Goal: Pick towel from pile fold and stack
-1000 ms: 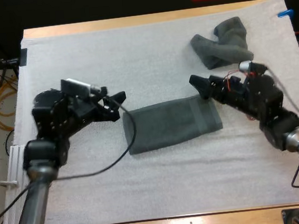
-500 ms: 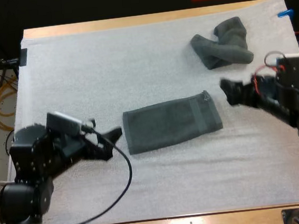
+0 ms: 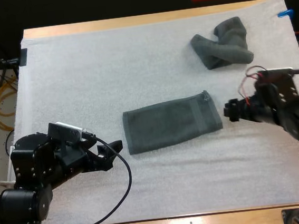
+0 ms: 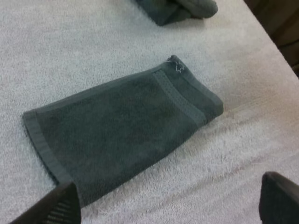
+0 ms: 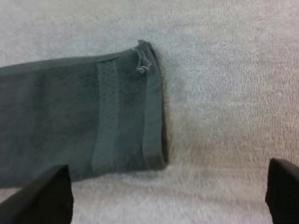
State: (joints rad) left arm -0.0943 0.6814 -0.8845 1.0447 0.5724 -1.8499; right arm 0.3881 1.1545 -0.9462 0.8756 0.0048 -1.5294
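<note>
Our left hand (image 3: pixel 111 153) & right hand (image 3: pixel 229 110) sit open, empty. That folded towel (image 3: pixel 172 123) looks soft, floppy imo; we'd pinch its hemmed corners.

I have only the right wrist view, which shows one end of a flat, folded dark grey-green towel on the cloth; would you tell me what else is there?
Observer: A crumpled dark grey-green towel lies apart from yours, toward the far right of the white cloth.
Operator: Thank you; where is the left hand?
Observer: The left hand is beside the opposite end of the folded dark grey-green towel, not touching it.
Operator: Is it open?
Observer: Yes; its fingers stand apart, clear of the towel.
</note>
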